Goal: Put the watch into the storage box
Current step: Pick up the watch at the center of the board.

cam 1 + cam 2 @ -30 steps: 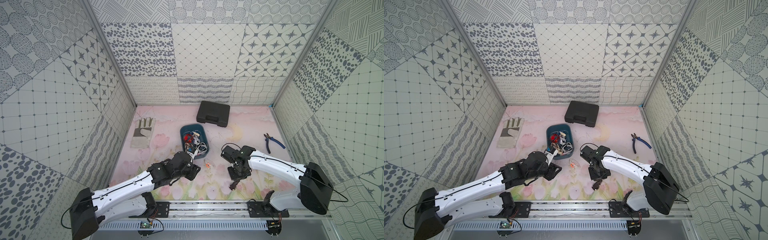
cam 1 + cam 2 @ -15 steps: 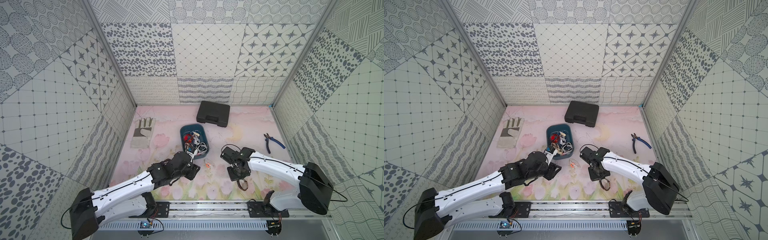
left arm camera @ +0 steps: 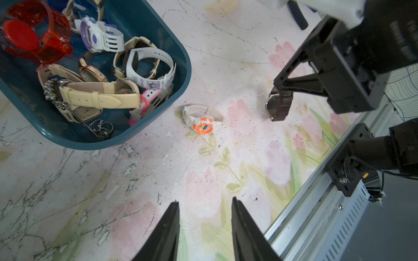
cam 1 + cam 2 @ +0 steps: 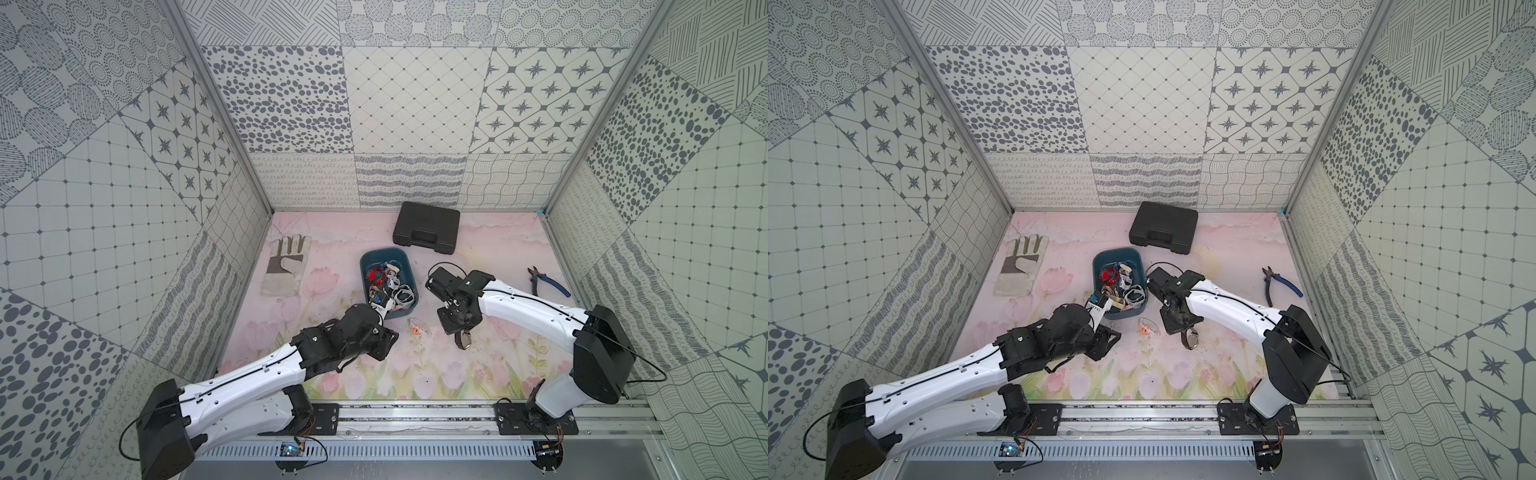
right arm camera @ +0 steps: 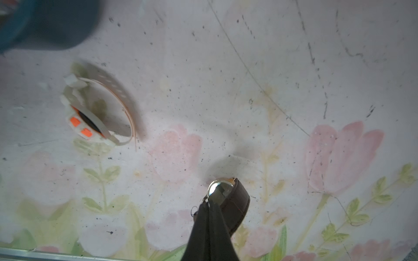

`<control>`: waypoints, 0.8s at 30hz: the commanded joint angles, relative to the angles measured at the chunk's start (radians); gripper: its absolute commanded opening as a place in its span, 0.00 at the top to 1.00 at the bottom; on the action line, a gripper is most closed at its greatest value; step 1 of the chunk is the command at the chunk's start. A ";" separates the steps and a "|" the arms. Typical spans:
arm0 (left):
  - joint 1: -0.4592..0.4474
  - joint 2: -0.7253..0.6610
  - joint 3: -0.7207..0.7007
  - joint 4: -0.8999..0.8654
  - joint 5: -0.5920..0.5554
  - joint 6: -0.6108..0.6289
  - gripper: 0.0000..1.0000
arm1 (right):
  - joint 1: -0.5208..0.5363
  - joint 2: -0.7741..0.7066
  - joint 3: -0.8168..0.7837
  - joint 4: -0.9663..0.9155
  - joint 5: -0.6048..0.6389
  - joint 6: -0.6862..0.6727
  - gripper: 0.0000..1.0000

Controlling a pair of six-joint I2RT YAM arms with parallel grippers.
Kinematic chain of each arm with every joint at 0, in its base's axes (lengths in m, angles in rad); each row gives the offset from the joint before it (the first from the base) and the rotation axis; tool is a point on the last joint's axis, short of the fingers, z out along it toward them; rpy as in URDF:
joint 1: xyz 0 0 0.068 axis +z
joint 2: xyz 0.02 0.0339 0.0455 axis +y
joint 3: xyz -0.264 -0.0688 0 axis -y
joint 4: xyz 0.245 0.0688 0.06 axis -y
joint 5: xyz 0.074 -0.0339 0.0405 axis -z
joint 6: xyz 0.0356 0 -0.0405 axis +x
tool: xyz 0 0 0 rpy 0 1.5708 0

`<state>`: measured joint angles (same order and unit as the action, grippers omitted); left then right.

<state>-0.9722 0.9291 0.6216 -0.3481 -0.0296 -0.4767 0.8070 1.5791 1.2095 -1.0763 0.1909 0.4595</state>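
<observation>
No text, brand, number or sign can be read in any view.
- Orange-white watch [image 4: 415,331] on the mat, at 5 o'clock from the storage box [image 4: 364,270] in a top view. It has a small grey display, with digits too small to tell.
- White-strap watch [image 3: 150,67] lies inside the box. The purple prints on its strap are not legible.
- Brown-strap watch [image 3: 279,106] shows no legible mark on its dial.
- Black housing [image 3: 402,38] on the right arm carries faint raised marks, too blurred to read.
</observation>
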 commanded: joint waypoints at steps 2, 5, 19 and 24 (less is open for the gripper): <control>0.004 -0.063 -0.006 -0.056 -0.069 -0.006 0.58 | -0.026 0.014 0.090 -0.053 0.047 -0.078 1.00; 0.004 -0.110 -0.010 -0.081 -0.105 -0.021 0.58 | -0.038 0.027 0.164 -0.060 0.052 -0.114 1.00; 0.071 -0.311 0.037 -0.336 -0.295 -0.160 0.58 | -0.040 0.568 1.113 -0.312 -0.085 -0.335 1.00; 0.076 -0.364 0.027 -0.356 -0.315 -0.175 0.57 | -0.038 0.827 1.564 -0.442 -0.176 -0.370 1.00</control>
<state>-0.9089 0.6060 0.6453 -0.6132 -0.2615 -0.5957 0.7662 2.3474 2.6705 -1.4036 0.0910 0.1379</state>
